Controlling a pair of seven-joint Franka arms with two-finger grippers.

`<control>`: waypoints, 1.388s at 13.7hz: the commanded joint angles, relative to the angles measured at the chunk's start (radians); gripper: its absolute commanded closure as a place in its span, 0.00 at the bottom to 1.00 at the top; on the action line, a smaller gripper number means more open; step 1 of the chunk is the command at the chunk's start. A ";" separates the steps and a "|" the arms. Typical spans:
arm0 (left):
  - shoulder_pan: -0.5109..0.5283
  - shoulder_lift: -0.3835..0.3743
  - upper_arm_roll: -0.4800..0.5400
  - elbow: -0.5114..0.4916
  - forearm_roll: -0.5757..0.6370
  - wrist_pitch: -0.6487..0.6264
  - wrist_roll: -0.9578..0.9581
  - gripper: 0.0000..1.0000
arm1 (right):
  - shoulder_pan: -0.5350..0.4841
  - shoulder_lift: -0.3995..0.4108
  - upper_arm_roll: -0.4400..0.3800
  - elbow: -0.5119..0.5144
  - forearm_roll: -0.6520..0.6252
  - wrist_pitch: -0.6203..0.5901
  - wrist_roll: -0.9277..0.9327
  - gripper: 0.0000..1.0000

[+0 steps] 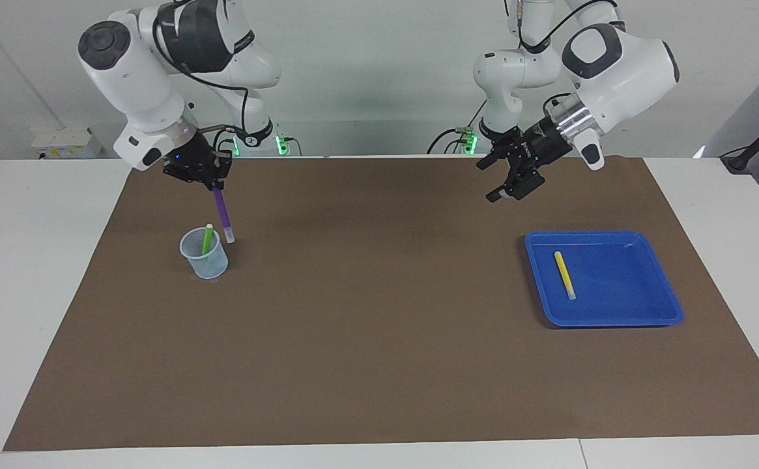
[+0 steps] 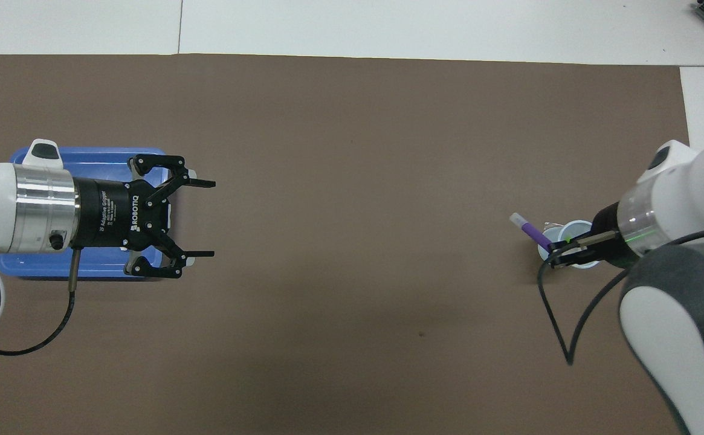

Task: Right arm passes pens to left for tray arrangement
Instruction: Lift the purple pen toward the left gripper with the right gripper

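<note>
Right hand (image 1: 213, 184), black, 2-fingered, with a small green light at the wrist: clamped tight on the upper end of the slim purple marker pen (image 1: 221, 212). The pen hangs clear in the air, tilted, its pale whitish tip lowest, just beside the rim of the small pale blue translucent cup (image 1: 204, 256) and touching neither cup nor mat. In the overhead view the right hand (image 2: 560, 252) sits over the cup (image 2: 575, 228), and the purple pen (image 2: 533, 233) slants out from it toward the middle of the counter.

In that cup stands 1 slim green marker pen (image 1: 207, 240), leaning, pale tip uppermost above the rim. The cup stands on the brown paper mat (image 1: 379, 339) toward the right arm's end of the counter.

Left hand (image 1: 508, 177), black, 2-fingered, no green light: fingers spread wide, holding nothing. It hovers in the air, pointing toward the middle of the counter. From overhead the left hand (image 2: 197, 219) sits over the edge of the shallow bright blue plastic tray (image 2: 95, 158) and the mat beside it.

The tray (image 1: 653, 312) rests flat on the mat toward the left arm's end of the counter, well apart from the cup. Inside it lies 1 slim yellow marker pen (image 1: 563, 273), flat on the tray floor, pale tip pointing away from the robots.

The white counter (image 1: 21, 273) shows around the mat.
</note>
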 commanded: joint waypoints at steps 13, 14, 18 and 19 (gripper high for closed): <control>-0.122 -0.023 0.003 -0.079 -0.238 0.021 0.286 0.00 | 0.470 -0.005 0.013 -0.027 0.073 0.506 0.165 1.00; -0.123 -0.023 0.001 -0.081 -0.238 0.033 0.286 0.00 | 0.487 -0.005 0.013 -0.032 0.070 0.535 0.167 1.00; -0.181 -0.036 0.000 -0.118 -0.269 0.092 0.286 0.00 | 0.506 -0.008 0.014 -0.046 0.018 0.609 0.170 1.00; -0.180 -0.036 0.000 -0.118 -0.269 0.086 0.286 0.00 | 0.506 -0.008 0.014 -0.052 0.005 0.628 0.170 1.00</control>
